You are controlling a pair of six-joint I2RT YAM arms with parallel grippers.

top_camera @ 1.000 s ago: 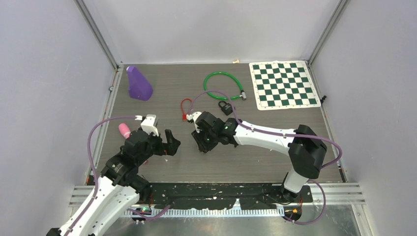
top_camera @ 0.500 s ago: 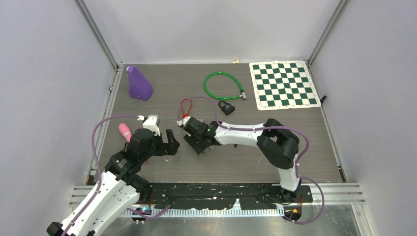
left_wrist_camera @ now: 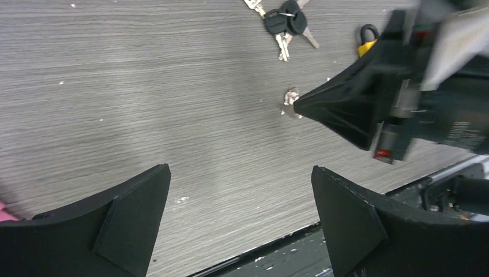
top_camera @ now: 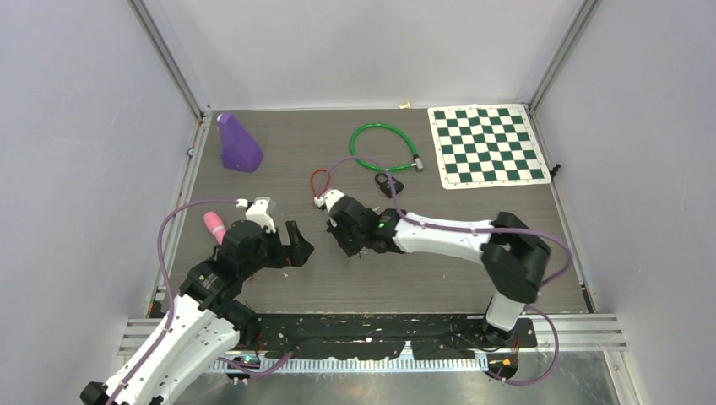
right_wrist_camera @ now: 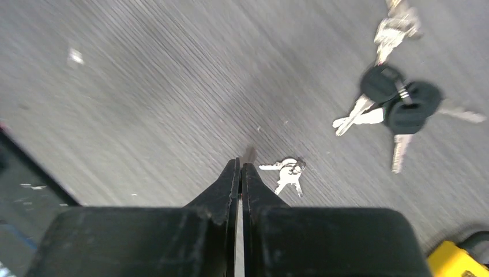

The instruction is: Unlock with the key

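Observation:
A small ring of silver keys (right_wrist_camera: 286, 169) lies flat on the table. My right gripper (right_wrist_camera: 240, 165) is shut with nothing between its fingers, its tips just left of those keys. From the left wrist view the same silver keys (left_wrist_camera: 290, 101) sit at the point of the right gripper (left_wrist_camera: 298, 107). A yellow padlock (left_wrist_camera: 364, 44) rests behind it and shows again as a yellow padlock (right_wrist_camera: 455, 259) at the frame corner. My left gripper (left_wrist_camera: 241, 169) hovers wide open over bare table. In the top view the left gripper (top_camera: 297, 245) faces the right gripper (top_camera: 348, 240).
A bunch of black-headed keys (right_wrist_camera: 398, 105) lies beyond the silver ones. Further back sit a black padlock (top_camera: 388, 183), a green cable lock (top_camera: 384, 148), a red cable lock (top_camera: 319, 180), a purple wedge (top_camera: 239, 143), a chessboard mat (top_camera: 485, 145) and a pink item (top_camera: 213, 224).
My right gripper's jaws have closed, and the silver keys still lie on the table beside them. Its wrist swung left and then back. The left gripper barely moved.

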